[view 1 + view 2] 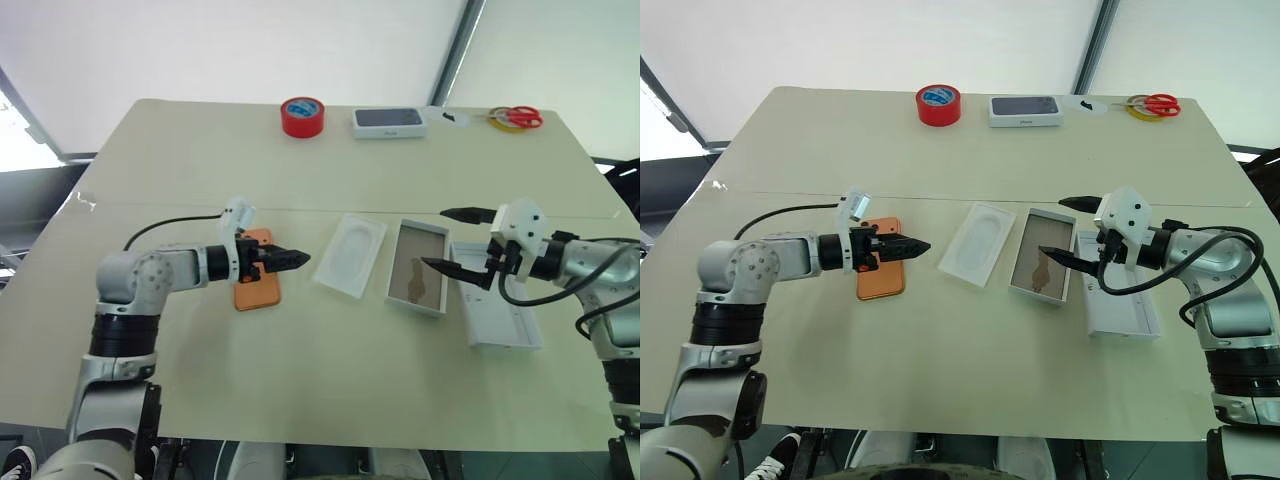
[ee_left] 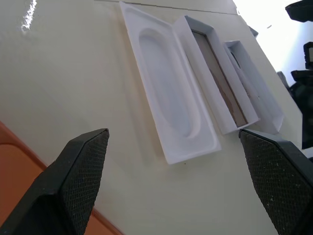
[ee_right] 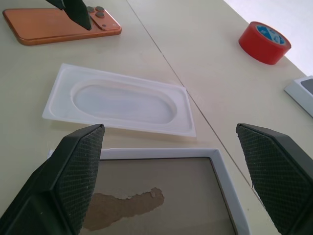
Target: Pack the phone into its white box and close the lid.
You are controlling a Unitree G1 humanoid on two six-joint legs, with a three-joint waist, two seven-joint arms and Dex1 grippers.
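Observation:
The orange phone (image 1: 256, 290) lies flat on the table, camera lenses toward the far end (image 3: 100, 13). My left gripper (image 1: 297, 259) hovers just over its right edge, open and empty, pointing right toward the middle of the table. The white box (image 1: 394, 265) with its brownish floor and dark smudge lies open right of centre. My right gripper (image 1: 434, 238) hangs open and empty over the box's right side, pointing left. The lid (image 1: 500, 322) lies beside the box on its right, partly behind the right gripper.
A thin white insert (image 1: 350, 254) with an oval recess lies between phone and box. At the table's far edge stand a red tape roll (image 1: 302, 116), a white box with a dark top (image 1: 388, 122) and red-handled scissors (image 1: 518, 117).

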